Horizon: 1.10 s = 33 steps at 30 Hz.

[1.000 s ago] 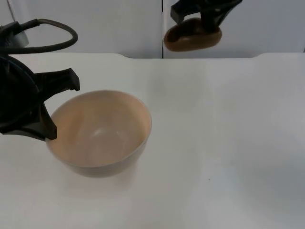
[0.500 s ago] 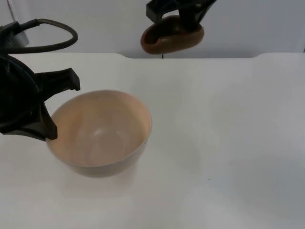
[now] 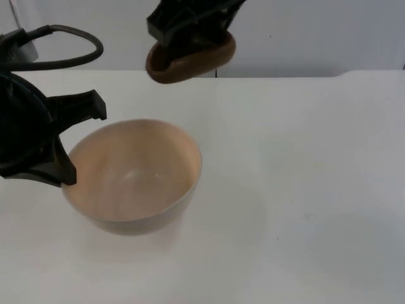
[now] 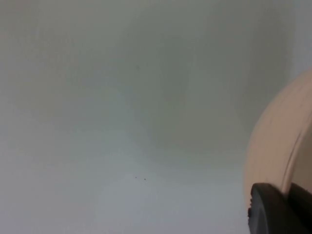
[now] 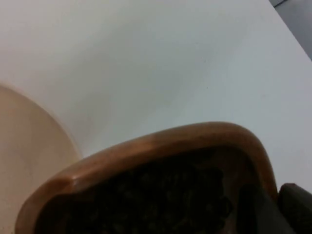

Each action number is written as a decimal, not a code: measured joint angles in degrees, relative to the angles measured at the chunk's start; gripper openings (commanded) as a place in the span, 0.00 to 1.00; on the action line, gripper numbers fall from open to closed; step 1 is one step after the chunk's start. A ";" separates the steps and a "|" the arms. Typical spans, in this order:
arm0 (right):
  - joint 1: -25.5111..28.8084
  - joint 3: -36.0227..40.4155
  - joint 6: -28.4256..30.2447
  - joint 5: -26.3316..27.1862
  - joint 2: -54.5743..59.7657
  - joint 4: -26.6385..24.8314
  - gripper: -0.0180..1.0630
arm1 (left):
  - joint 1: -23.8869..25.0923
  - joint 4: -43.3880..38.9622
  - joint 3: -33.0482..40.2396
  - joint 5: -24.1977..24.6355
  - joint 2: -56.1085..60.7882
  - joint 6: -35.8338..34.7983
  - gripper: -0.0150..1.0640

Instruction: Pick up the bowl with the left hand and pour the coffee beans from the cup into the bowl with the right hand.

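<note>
A wide beige bowl (image 3: pixel 136 174) with nothing in it sits at the left of the top view. My left gripper (image 3: pixel 66 158) is shut on its left rim. The left wrist view has the bowl's outer wall (image 4: pixel 278 146) beside one black fingertip (image 4: pixel 273 209). My right gripper (image 3: pixel 190 28) is shut on a brown wooden cup (image 3: pixel 190 60), held in the air beyond the bowl's far rim and tilted. In the right wrist view the cup (image 5: pixel 161 146) is full of dark coffee beans (image 5: pixel 156 200), with the bowl's edge (image 5: pixel 24 161) to its left.
The white table (image 3: pixel 304 164) stretches to the right of the bowl. The grey partition wall (image 3: pixel 316 31) closes off the back.
The right gripper has carried the cup leftward along the back, from right of centre to just beyond the bowl. The left gripper and bowl have stayed still.
</note>
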<state>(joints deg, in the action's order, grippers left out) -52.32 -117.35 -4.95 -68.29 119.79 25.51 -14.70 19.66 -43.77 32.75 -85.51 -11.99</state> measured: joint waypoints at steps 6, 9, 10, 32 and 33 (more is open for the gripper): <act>-0.63 0.00 -0.23 -0.79 0.00 0.49 0.02 | 0.00 0.00 0.00 0.00 0.00 0.00 0.01; -0.63 0.00 -0.23 -1.15 0.00 0.60 0.02 | 0.00 0.00 0.00 0.00 0.00 0.00 0.01; -0.63 0.00 -0.23 -1.27 0.00 0.60 0.02 | 0.00 0.11 0.00 0.00 0.00 0.00 0.01; -1.56 2.05 -3.41 -1.69 -0.30 2.38 0.02 | 0.00 0.44 0.00 0.00 0.00 0.00 0.01; -1.56 2.05 -3.41 -1.69 -0.30 2.38 0.02 | 0.00 0.44 0.00 0.00 0.00 0.00 0.01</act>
<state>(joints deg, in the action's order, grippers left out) -53.88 -115.29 -8.36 -69.97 119.49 27.89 -14.70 20.10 -43.77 32.75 -85.51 -11.99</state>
